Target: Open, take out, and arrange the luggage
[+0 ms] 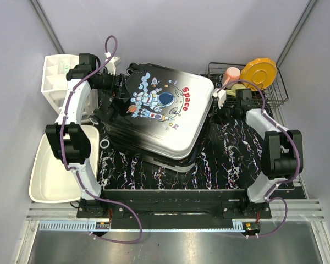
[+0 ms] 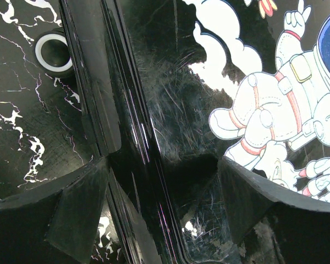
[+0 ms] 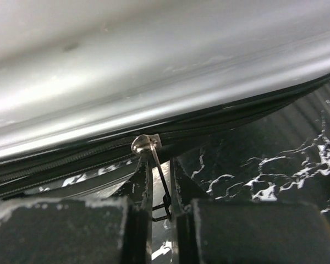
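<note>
The luggage [image 1: 170, 115], a hard-shell suitcase with an astronaut and red "Space" print, lies flat on the black marbled mat, its top shell sitting slightly askew over the lower half. My left gripper [image 1: 116, 85] is open at its back-left edge; in the left wrist view the fingers [image 2: 71, 209] stand wide apart astride the shell's rim [image 2: 154, 165]. My right gripper [image 1: 220, 102] is at the suitcase's right side, shut on the metal zipper pull [image 3: 144, 144], whose tab runs down between the fingertips [image 3: 184, 190]. The zipper track [image 3: 60, 162] runs left under the pale shell.
A white tub [image 1: 52, 170] stands left of the mat and a white drawer unit [image 1: 55, 77] at back left. A wire rack [image 1: 275, 91] at back right holds a yellow plate [image 1: 259, 71] and a pink item [image 1: 231, 73]. A suitcase wheel [image 2: 54, 50] shows by the left gripper.
</note>
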You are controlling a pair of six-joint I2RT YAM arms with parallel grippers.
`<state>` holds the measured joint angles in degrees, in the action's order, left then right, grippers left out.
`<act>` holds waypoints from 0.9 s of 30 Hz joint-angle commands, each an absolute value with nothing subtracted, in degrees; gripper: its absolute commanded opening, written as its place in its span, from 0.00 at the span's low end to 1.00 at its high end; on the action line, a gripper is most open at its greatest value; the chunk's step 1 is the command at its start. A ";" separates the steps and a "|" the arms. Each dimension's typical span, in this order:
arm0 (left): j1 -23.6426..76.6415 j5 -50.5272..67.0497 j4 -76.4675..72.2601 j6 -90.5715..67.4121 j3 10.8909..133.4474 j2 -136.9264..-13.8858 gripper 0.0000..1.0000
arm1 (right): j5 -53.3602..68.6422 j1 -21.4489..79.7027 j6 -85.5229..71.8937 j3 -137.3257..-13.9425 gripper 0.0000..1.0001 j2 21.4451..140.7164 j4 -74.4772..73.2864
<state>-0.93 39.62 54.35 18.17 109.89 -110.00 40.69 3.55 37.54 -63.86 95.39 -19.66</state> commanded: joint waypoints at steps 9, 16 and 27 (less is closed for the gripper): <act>0.88 40.60 60.64 25.23 110.38 -117.77 0.86 | 50.44 3.51 35.33 -65.84 0.00 98.62 -14.32; 5.01 39.90 63.54 28.39 120.23 -124.45 0.77 | 48.17 11.50 36.56 -58.45 0.00 92.12 -15.12; 6.24 39.82 60.46 26.46 133.04 -127.54 0.81 | 45.97 20.21 22.43 -48.79 0.00 81.40 -11.17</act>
<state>0.73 41.85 60.58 22.11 130.19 -123.28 35.55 11.88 31.44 -52.60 85.52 -14.55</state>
